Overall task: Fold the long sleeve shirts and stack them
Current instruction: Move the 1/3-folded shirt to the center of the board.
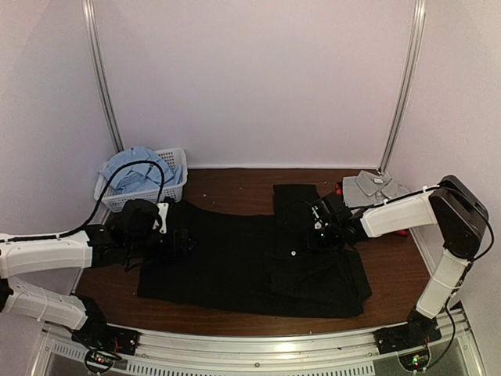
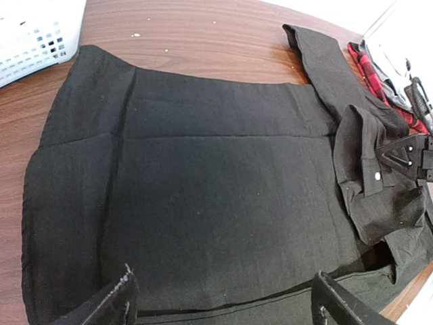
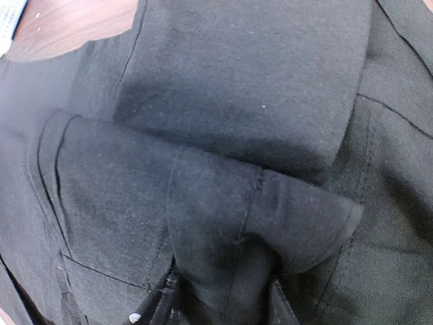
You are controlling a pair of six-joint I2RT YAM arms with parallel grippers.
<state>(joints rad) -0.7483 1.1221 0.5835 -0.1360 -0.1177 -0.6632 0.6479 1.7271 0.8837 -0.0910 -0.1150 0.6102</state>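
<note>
Black shirt (image 1: 227, 258) lies spread flat across the middle of the desk (image 1: 235, 188), one sleeve running toward the back on the right side. Desk is dark brown wood with a few pale specks. Pale walls (image 1: 250, 78) close it in on three sides, with metal rails (image 1: 102, 78) in both back corners.

My left end effector (image 2: 223, 305) hangs over the shirt's left part, fingers wide apart, nothing between them. My right end effector (image 3: 218, 306) is clamped on a raised fold of the black shirt, a cuff by the look of it, lifted off the body panel.

Around it: white mesh basket (image 1: 178, 157) at back left, just beside the shirt's corner, light blue shirt (image 1: 133, 168) bunched inside, and my left arm's cable loops over it. At back right a folded grey shirt (image 1: 374, 186) sits on the plaid shirt (image 2: 369, 68), only red edges showing, close behind my right wrist.
</note>
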